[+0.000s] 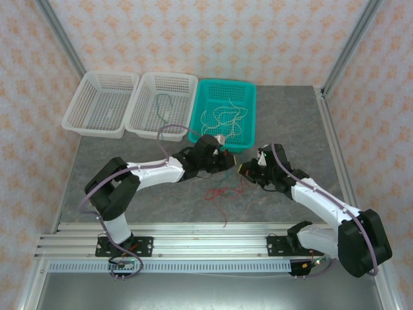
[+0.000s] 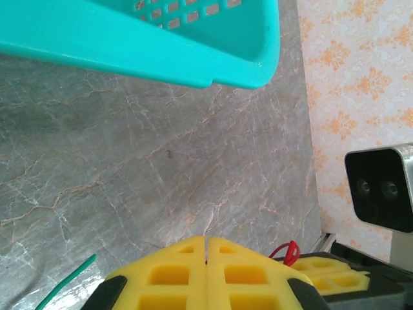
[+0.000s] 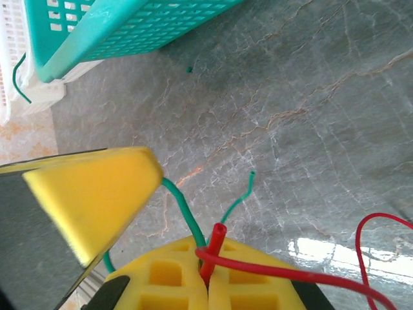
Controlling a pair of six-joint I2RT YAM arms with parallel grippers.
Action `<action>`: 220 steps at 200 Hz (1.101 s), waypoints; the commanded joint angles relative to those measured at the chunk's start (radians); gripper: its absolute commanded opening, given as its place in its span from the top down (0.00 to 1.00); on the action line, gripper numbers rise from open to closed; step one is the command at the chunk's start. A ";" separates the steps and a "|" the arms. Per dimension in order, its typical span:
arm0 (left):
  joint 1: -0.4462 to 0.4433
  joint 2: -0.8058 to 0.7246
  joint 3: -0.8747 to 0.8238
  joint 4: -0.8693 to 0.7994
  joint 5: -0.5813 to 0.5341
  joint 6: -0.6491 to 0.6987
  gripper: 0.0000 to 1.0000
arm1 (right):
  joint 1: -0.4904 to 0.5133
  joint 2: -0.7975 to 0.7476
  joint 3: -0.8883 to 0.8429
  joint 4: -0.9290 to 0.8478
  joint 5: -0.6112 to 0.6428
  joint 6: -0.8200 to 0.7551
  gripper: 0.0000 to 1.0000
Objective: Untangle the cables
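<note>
My left gripper (image 1: 227,159) and right gripper (image 1: 244,169) meet tip to tip just in front of the teal basket (image 1: 226,82). The right gripper (image 3: 208,258) is shut on a red cable (image 3: 310,276) and a green cable (image 3: 187,210); the red end pokes up from the slit. The green cable runs from there under the left gripper's yellow finger (image 3: 90,194). The left gripper (image 2: 206,240) has its jaws pressed together, with a green end (image 2: 64,283) trailing at its lower left. More red cable (image 1: 222,192) lies looped on the table below the grippers. Several cream-white cables (image 1: 222,116) lie in the teal basket.
Two white baskets (image 1: 168,75) (image 1: 110,74) stand left of the teal one; the middle one holds a green cable (image 1: 161,106). The teal basket's corner (image 2: 161,64) hangs close above the left gripper's view. Grey marble table (image 1: 290,129) stretches to the right; patterned walls enclose the back and sides.
</note>
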 commanded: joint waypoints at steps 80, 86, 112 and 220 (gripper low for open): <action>0.112 -0.454 0.060 -0.304 -0.117 0.123 1.00 | -0.078 0.026 0.058 -0.395 0.621 -0.007 0.82; 0.121 -0.471 0.066 -0.335 -0.121 0.135 1.00 | -0.088 0.034 0.058 -0.407 0.632 -0.007 0.81; 0.142 -0.543 0.057 -0.434 -0.155 0.171 1.00 | -0.117 0.033 0.061 -0.446 0.688 -0.020 0.75; 0.150 -0.588 -0.019 -0.400 -0.140 0.133 1.00 | -0.027 -0.327 0.058 -0.161 0.264 -0.239 0.48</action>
